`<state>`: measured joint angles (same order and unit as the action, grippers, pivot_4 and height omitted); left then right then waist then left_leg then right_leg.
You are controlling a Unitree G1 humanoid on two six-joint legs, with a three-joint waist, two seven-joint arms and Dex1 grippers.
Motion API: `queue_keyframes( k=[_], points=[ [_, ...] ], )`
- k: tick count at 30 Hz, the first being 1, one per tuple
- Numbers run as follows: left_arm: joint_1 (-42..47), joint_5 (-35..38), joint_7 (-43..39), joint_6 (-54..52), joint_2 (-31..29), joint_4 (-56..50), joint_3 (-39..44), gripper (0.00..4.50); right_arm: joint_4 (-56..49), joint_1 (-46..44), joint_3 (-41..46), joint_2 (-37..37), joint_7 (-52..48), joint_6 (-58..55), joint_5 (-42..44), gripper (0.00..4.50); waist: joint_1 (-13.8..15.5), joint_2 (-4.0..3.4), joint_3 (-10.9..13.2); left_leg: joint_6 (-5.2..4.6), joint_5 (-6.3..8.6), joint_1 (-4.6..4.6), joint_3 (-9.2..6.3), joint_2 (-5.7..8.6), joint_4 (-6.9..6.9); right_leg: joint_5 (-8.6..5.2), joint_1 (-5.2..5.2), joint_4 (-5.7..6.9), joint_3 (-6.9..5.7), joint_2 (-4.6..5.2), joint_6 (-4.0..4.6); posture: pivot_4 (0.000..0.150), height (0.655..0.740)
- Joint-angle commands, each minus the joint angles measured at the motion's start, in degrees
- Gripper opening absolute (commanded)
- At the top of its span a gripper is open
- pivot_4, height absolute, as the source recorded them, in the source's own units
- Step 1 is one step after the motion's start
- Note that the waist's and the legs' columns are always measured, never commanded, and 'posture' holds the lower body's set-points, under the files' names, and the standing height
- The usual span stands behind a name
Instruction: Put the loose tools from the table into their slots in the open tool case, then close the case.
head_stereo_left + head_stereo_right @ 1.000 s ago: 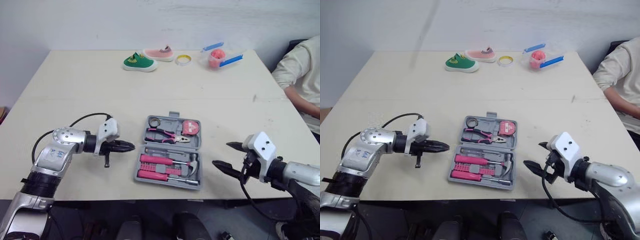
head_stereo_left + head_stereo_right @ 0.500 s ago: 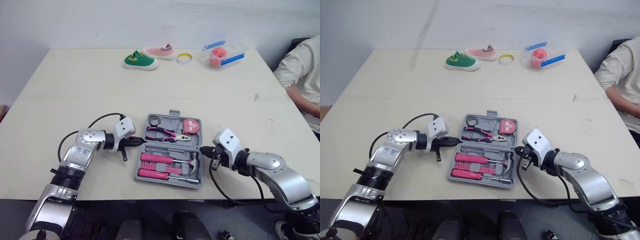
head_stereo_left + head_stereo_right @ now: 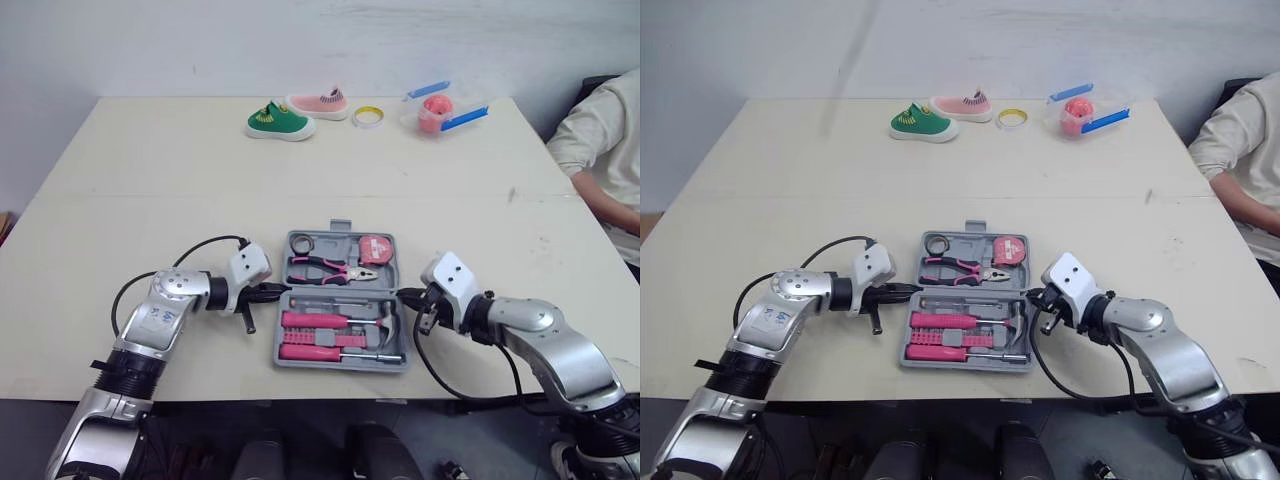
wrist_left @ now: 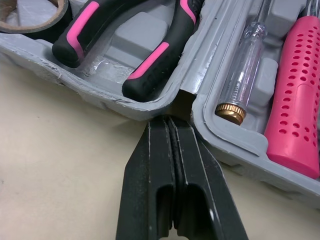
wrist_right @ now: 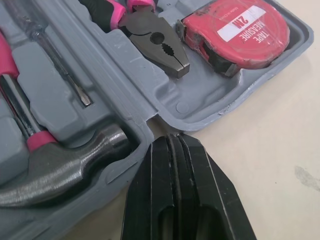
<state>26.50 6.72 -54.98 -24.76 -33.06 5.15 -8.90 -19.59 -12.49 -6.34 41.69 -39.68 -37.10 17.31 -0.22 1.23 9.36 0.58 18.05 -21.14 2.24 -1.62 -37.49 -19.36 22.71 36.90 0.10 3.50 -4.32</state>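
Note:
The grey tool case (image 3: 341, 227) lies open near the table's front edge. Its far half holds a tape roll (image 3: 304, 243), pink-handled pliers (image 3: 333, 267) and a red tape measure (image 3: 375, 249). The near half holds a clear screwdriver (image 4: 248, 65), one pink-handled screwdriver (image 3: 315, 321) and a pink-handled hammer (image 3: 385, 325). My left gripper (image 3: 280, 292) is shut and empty, its tip at the hinge notch on the case's left side (image 4: 171, 122). On the right side, my right gripper (image 3: 405, 295) is also shut and empty, its tip at the other hinge notch (image 5: 172, 140).
Along the table's far edge sit a green shoe (image 3: 279, 121), a pink shoe (image 3: 318, 103), a tape ring (image 3: 367, 117) and a clear container (image 3: 437, 110) with something pink inside. A person's arm (image 3: 605, 140) rests at the right edge.
Both grippers have moved inward from the open table to the case's two sides. The right gripper has gone from open to shut. The case now lies squarer to the table edge.

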Motion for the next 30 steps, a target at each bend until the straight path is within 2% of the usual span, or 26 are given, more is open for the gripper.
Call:
queue_keyframes(
  k=[1,2,3,5,7,10,11,14,17,22,28,29,30],
  points=[
    [-2.5,2.5,-1.4,-3.8,-5.8,-0.2,5.5,0.50,-6.3,2.5,4.1,6.3,-1.9,1.2,-2.1,0.00,-0.2,-0.02,0.0,0.00,0.00,-0.02,-0.01,-0.01,0.02,0.00,0.01,-0.01,-0.01,0.00,0.00,0.150,0.7400],
    [-3.3,4.4,-2.7,-6.3,-7.5,-2.5,6.8,0.62,-8.5,2.9,6.0,7.4,-2.4,-1.0,-0.2,0.00,-0.7,-0.04,0.0,0.00,0.00,-0.02,0.01,-0.01,0.07,0.00,0.05,-0.02,0.02,-0.01,0.00,0.150,0.7400],
    [-3.8,5.8,-3.4,-8.1,-8.7,-4.2,7.4,1.18,-9.9,3.1,7.2,7.9,-2.8,-2.6,1.5,0.68,-1.2,-0.05,0.1,0.00,0.00,-0.02,0.01,-0.03,0.09,-0.01,0.06,-0.02,0.02,-0.02,0.01,0.150,0.7400],
    [-3.4,9.3,-2.3,-14.7,-9.4,-8.1,9.7,1.99,-12.6,2.9,10.9,6.9,-2.3,-7.7,6.4,1.40,-1.5,-0.05,0.1,0.04,-0.02,0.02,0.00,-0.06,0.17,-0.02,0.07,0.00,0.01,-0.02,0.04,0.150,0.7400],
    [-1.0,11.5,1.8,-23.0,-8.7,-10.7,12.1,2.89,-13.8,1.0,14.5,4.3,0.6,-14.1,10.7,2.40,-1.3,0.01,0.1,0.07,-0.04,0.04,-0.09,-0.07,0.17,-0.02,0.04,0.04,-0.04,-0.01,0.04,0.150,0.7400],
    [4.0,12.5,7.5,-31.9,-5.7,-10.5,12.7,4.29,-11.9,-3.4,17.1,-1.3,6.1,-24.1,14.6,3.95,-1.1,0.08,0.1,0.08,-0.04,0.01,-0.17,-0.04,0.09,-0.02,-0.01,0.10,-0.09,0.02,0.03,0.150,0.7400],
    [6.4,12.3,9.9,-34.7,-3.7,-8.9,12.3,4.50,-10.5,-5.6,17.1,-4.0,9.3,-27.8,14.6,4.35,-1.0,0.08,0.1,0.08,-0.05,-0.01,-0.18,-0.01,0.07,-0.01,-0.01,0.09,-0.10,0.04,0.03,0.150,0.7400],
    [11.3,11.8,14.8,-40.1,0.6,-4.5,11.8,4.50,-7.7,-11.1,17.4,-10.4,15.6,-36.4,14.6,4.35,-1.0,0.09,0.1,0.08,-0.04,-0.07,-0.17,0.05,0.06,-0.01,0.02,0.13,-0.09,0.06,0.01,0.150,0.7400],
    [13.3,10.2,17.4,-39.6,2.7,-1.0,9.8,4.50,-5.9,-14.9,18.3,-15.0,19.3,-41.5,14.4,4.35,-1.5,0.05,0.1,0.13,-0.08,-0.15,-0.10,0.05,0.10,0.00,0.13,0.24,-0.06,0.03,0.01,0.150,0.7400],
    [13.5,9.3,17.9,-36.7,3.0,0.5,6.9,4.50,-3.8,-17.3,16.6,-17.2,22.3,-43.9,12.9,4.35,-1.3,0.05,0.1,0.46,-0.26,-0.48,0.06,0.08,0.13,-0.01,0.69,0.44,0.10,0.00,0.01,0.150,0.7400],
    [13.2,9.6,18.2,-35.7,3.2,0.7,6.6,4.50,-0.2,-18.7,16.5,-18.9,24.1,-43.3,11.9,4.35,-1.3,0.05,0.1,0.29,-0.29,-0.49,0.12,0.11,0.05,-0.01,0.77,0.57,0.18,0.03,0.01,0.150,0.7400],
    [13.1,9.6,18.3,-35.6,3.2,0.6,6.6,4.50,-0.2,-18.8,16.6,-19.2,24.1,-43.4,12.0,4.13,-1.4,0.05,0.1,0.28,-0.29,-0.49,0.12,0.11,0.08,-0.01,0.78,0.59,0.18,0.02,0.01,0.150,0.7400],
    [12.9,9.6,18.3,-35.5,3.3,0.5,6.6,4.24,0.0,-18.9,16.8,-19.5,24.2,-43.5,12.1,3.81,-1.4,0.05,0.1,0.29,-0.29,-0.49,0.12,0.10,0.10,-0.01,0.79,0.63,0.18,0.01,0.01,0.150,0.7400]
  ],
)
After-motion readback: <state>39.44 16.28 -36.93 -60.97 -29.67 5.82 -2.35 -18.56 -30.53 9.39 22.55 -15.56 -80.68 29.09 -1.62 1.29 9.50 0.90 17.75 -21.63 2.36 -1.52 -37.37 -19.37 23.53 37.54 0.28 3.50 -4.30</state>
